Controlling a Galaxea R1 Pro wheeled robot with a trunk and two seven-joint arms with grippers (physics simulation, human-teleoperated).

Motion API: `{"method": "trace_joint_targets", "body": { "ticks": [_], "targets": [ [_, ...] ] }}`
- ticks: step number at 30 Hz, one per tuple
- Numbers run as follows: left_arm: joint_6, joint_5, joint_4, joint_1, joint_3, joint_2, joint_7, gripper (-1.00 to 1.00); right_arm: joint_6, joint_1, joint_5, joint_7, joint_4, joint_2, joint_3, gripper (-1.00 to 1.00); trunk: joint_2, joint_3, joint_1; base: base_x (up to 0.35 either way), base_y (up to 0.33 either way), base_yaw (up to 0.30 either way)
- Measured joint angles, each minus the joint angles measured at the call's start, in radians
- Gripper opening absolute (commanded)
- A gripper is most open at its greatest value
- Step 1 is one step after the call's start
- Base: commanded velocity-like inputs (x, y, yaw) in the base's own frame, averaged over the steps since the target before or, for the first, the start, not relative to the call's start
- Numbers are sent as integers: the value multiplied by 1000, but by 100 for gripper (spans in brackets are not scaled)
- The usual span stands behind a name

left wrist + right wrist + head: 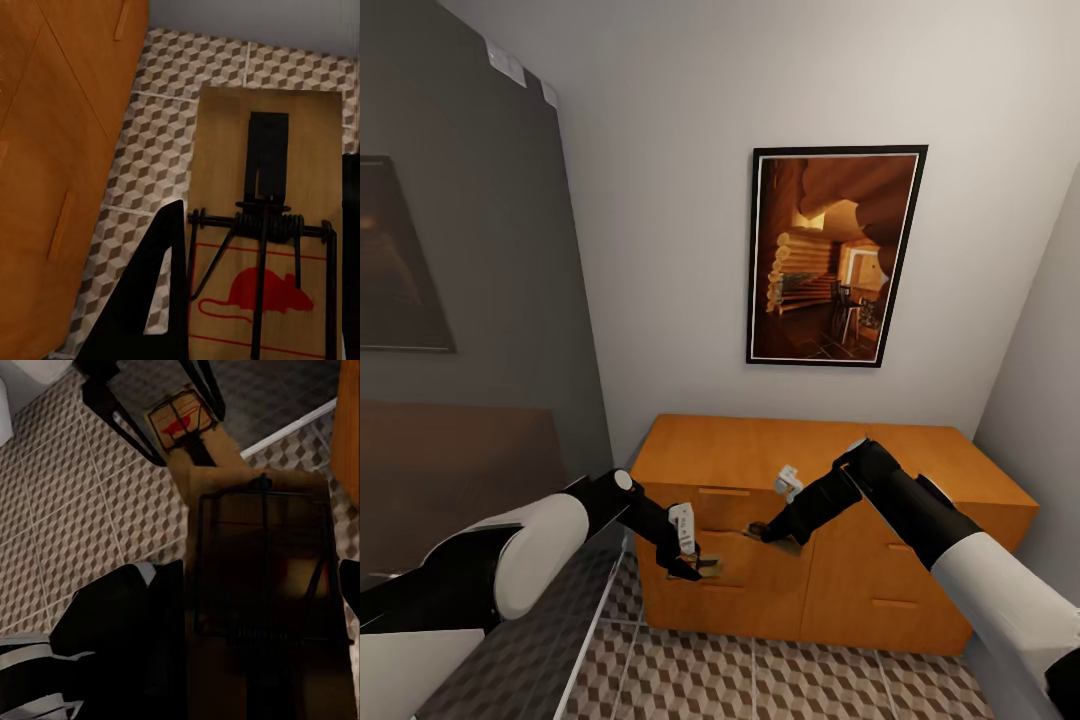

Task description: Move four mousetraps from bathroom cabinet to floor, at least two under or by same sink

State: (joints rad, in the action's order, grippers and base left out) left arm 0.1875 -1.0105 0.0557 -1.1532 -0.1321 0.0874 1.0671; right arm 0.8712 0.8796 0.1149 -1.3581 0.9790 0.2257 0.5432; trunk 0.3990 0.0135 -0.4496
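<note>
Wooden mousetraps are clamped in both your tools, the left tool (685,560) on one mousetrap (266,225) and the right tool (765,535) on another (262,585), each lengthwise along the fingers, the bathroom floor (760,680) straight below before the cabinet (760,450).

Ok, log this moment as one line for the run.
left pincer: holding mousetrap | right pincer: holding second mousetrap | both in front of cabinet, above bathroom floor
</note>
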Motion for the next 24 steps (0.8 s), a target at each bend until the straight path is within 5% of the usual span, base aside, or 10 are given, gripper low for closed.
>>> {"method": "trace_joint_targets", "body": {
  "ticks": [3,10,13,16,21,22,24],
  "targets": [
    [0,76,16,5,0,-4,-3,-100,-165,-3,-1,66,-160,-6,2,-100,0,0,0,0,0,0],
    [0,242,20,88,3,-6,-52,-100,-445,-7,-3,94,-456,-22,-1,-100,0,0,0,0,0,0],
    [2,349,20,160,6,-6,-144,-100,-571,-7,-7,148,-593,-42,0,-100,0,0,0,0,0,0],
    [3,400,20,218,7,-6,-239,-100,-664,-6,-27,223,-700,-62,3,-100,0,0,0,0,0,0],
    [4,509,20,334,6,-28,-411,-100,-892,-14,-169,493,-984,-112,-7,-100,0,0,0,0,0,0],
    [7,558,20,371,7,-54,-430,-100,-946,-52,-208,620,-1022,-127,-9,-100,0,0,0,0,0,0],
    [14,620,19,409,5,-90,-437,-100,-977,-109,-236,770,-1039,-137,-7,-100,0,0,0,0,0,0]
  ]
}}
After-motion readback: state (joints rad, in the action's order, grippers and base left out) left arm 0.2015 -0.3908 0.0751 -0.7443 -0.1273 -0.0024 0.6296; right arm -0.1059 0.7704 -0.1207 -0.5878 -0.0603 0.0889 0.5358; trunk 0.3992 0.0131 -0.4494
